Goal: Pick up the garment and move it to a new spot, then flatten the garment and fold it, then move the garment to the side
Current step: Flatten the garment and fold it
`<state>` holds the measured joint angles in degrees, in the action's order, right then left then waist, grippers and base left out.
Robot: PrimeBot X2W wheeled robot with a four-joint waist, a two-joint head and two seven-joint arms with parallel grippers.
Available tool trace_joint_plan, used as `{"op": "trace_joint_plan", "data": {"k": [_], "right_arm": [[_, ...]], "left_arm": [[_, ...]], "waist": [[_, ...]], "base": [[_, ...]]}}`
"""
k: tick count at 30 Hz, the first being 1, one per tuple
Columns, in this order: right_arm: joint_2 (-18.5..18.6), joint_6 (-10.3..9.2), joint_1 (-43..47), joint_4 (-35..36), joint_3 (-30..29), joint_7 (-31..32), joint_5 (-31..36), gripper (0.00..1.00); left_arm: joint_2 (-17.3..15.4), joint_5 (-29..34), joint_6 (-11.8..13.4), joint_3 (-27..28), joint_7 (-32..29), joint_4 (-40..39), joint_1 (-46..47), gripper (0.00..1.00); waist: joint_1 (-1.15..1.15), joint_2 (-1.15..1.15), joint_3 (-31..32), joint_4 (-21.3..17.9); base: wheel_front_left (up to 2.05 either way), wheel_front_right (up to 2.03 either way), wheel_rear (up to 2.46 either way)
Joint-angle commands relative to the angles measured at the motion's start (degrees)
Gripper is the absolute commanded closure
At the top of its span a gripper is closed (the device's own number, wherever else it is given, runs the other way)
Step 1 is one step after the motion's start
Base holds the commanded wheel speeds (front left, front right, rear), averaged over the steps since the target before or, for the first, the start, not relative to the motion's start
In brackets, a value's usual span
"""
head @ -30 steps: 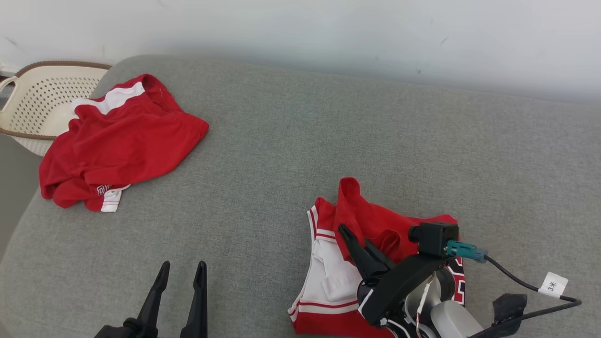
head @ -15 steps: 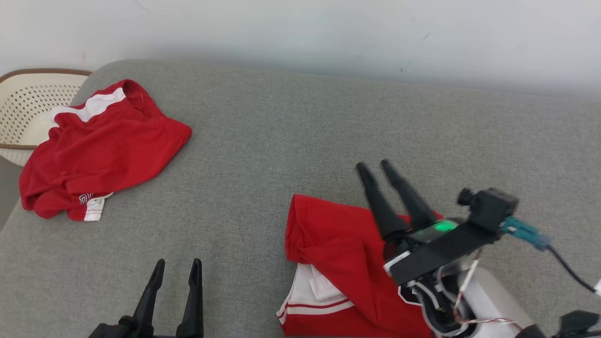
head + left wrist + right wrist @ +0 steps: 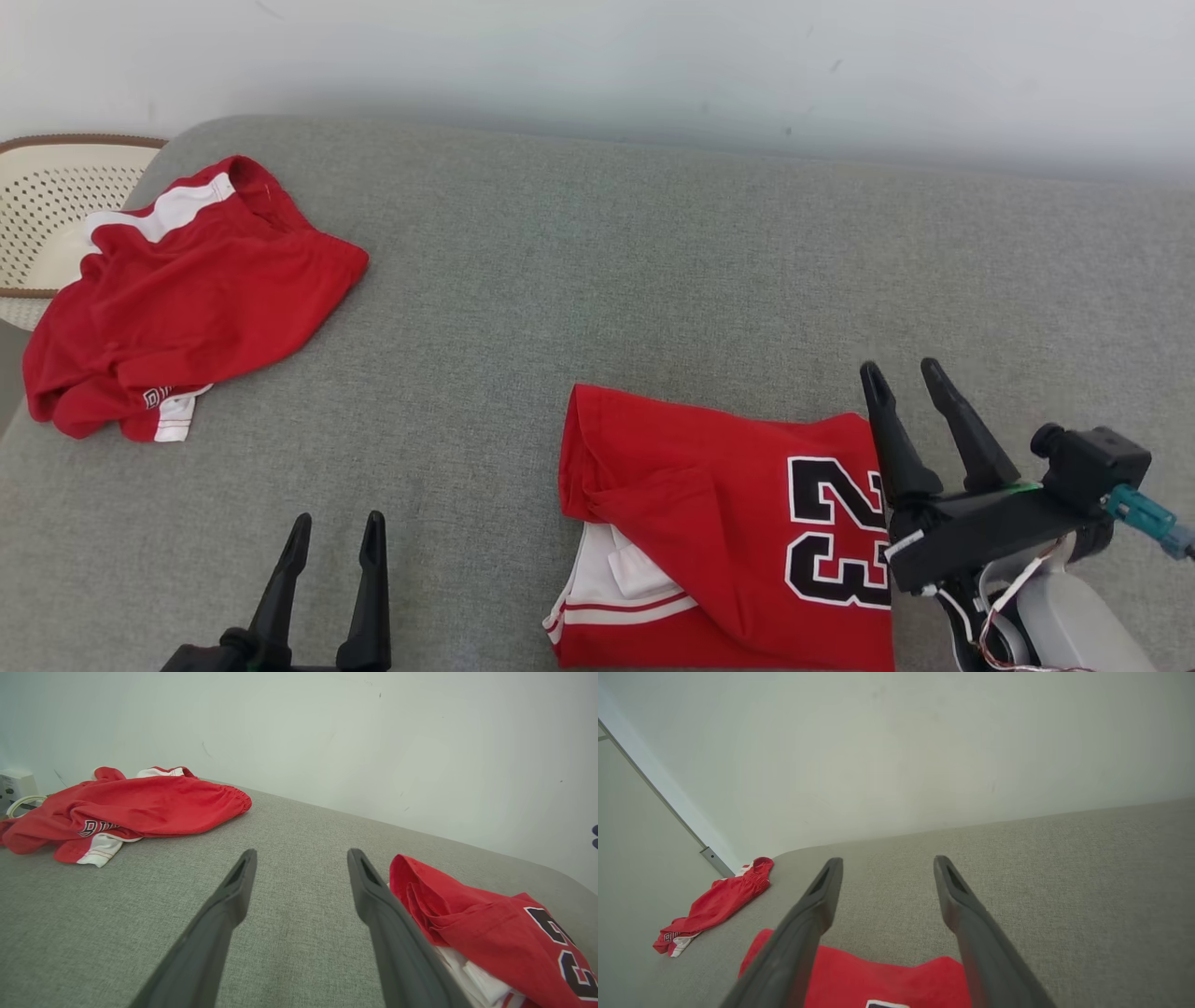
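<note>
Toward the near right of the grey cushion (image 3: 597,280), the partly folded red jersey (image 3: 728,523) is lying stretched leftward from the right gripper (image 3: 901,369), which is hovering over its right edge, fingers spread wide and gripping nothing, making that arm likely nearer than the equally open, empty left gripper (image 3: 338,518).

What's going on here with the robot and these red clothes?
A two-armed robot is folding a red number 23 jersey on a grey cushion. The jersey lies partly folded, its white inside showing at the near edge. The right claw is open at the jersey's right edge, gripping nothing; the left claw sits open, off to the left. Red shorts lie crumpled far left, by a basket.
</note>
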<state>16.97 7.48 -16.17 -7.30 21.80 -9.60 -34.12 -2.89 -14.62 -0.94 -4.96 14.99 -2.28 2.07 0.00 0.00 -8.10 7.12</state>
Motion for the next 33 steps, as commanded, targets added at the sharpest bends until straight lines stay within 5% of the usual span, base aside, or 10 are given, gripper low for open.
{"op": "trace_joint_plan", "data": {"k": [1,2,4,5,19,33], "right_arm": [[-0.56,0.02,1.01,-0.92,-0.23,-0.66,1.49,0.04],[-0.56,0.02,1.01,-0.92,-0.23,-0.66,1.49,0.04],[-0.38,0.02,1.56,-2.28,0.30,-1.08,3.25,0.59],[-0.35,0.02,1.62,-2.86,0.84,-1.40,4.21,0.99],[-3.08,0.02,-2.10,-18.79,8.57,-5.62,13.34,1.00],[-9.26,0.02,-2.33,-22.44,18.00,-5.59,11.84,1.00]], "left_arm": [[-0.01,-0.33,-0.09,0.33,0.26,-0.21,-0.75,0.00],[-0.01,-0.33,-0.09,0.33,0.26,-0.21,-0.75,0.00],[-0.01,-0.34,-0.27,0.57,0.26,-0.05,-0.48,0.00],[-0.01,-0.35,-0.37,0.65,0.26,0.03,-0.32,0.00],[-0.01,0.11,-0.17,0.46,0.26,0.07,1.16,0.00],[-0.01,0.32,0.28,0.02,0.26,0.21,0.30,0.00]], "waist": [[0.00,0.00,-0.28,-0.21],[0.00,0.00,-0.28,-0.21],[0.00,0.00,-0.46,-0.31],[0.00,0.00,-0.55,-0.34],[0.00,0.00,-1.00,0.50],[0.00,0.00,0.43,3.23]], "base": [[0.00,0.00,0.00],[0.00,0.00,0.00],[0.00,0.00,0.00],[0.00,0.00,0.00],[0.00,0.00,0.00],[0.00,0.00,0.00]]}}
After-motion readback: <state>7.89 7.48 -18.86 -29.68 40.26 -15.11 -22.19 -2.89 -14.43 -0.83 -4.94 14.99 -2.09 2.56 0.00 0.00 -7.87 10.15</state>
